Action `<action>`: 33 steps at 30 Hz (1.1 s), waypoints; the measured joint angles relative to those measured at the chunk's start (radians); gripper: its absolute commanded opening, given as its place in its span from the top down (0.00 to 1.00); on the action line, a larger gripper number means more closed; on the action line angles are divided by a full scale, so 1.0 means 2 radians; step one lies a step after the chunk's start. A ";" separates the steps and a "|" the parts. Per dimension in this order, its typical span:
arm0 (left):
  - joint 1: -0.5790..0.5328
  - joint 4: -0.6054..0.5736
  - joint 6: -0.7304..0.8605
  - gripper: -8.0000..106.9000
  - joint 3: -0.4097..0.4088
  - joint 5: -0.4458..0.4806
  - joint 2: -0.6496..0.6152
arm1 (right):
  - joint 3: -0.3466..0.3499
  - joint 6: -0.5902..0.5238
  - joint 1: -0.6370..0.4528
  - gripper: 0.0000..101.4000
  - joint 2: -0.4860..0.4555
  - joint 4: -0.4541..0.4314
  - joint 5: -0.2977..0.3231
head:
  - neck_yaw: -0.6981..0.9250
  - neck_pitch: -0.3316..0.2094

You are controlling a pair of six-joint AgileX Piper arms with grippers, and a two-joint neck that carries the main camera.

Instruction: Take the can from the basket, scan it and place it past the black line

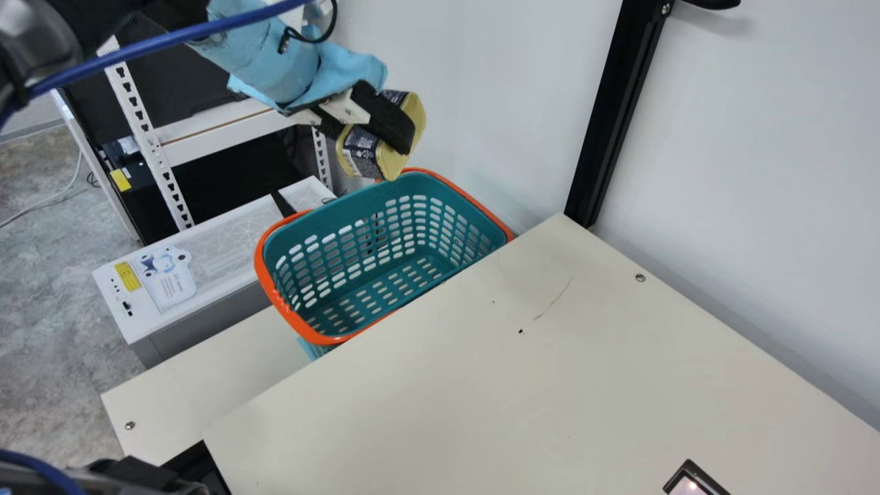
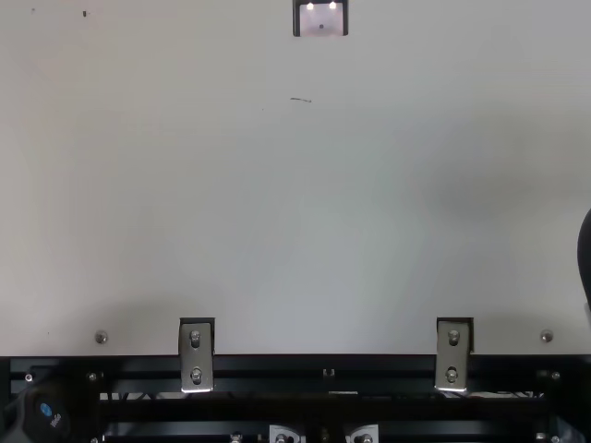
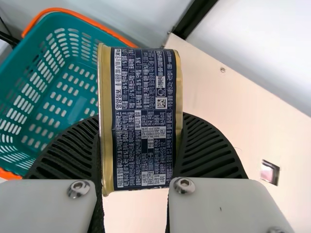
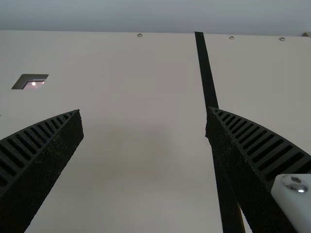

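Note:
My left gripper holds the gold-and-navy can above the far rim of the teal basket in the main view. In the left wrist view the can is pinched between both ribbed fingers of my left gripper, its printed side facing the camera, with the basket behind it. My right gripper stands open over the table, nothing between its fingers. One of its fingers partly covers the black line. The scanner window is set in the table at the top view's upper edge.
A cream table spreads beside the basket. A black upright post stands by the wall behind it. A white box-shaped device and a metal shelf frame are on the basket's other side.

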 measured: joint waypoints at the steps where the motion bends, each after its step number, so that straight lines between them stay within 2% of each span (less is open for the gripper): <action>1: -0.005 0.001 -0.008 0.84 0.003 0.000 -0.004 | 0.000 0.000 0.000 0.00 0.000 0.000 0.000 | 0.000 0.003; 33: -0.175 0.016 -0.194 0.84 0.067 0.000 -0.110 | 0.000 0.000 0.000 0.00 0.000 0.000 0.000 | 0.000 0.000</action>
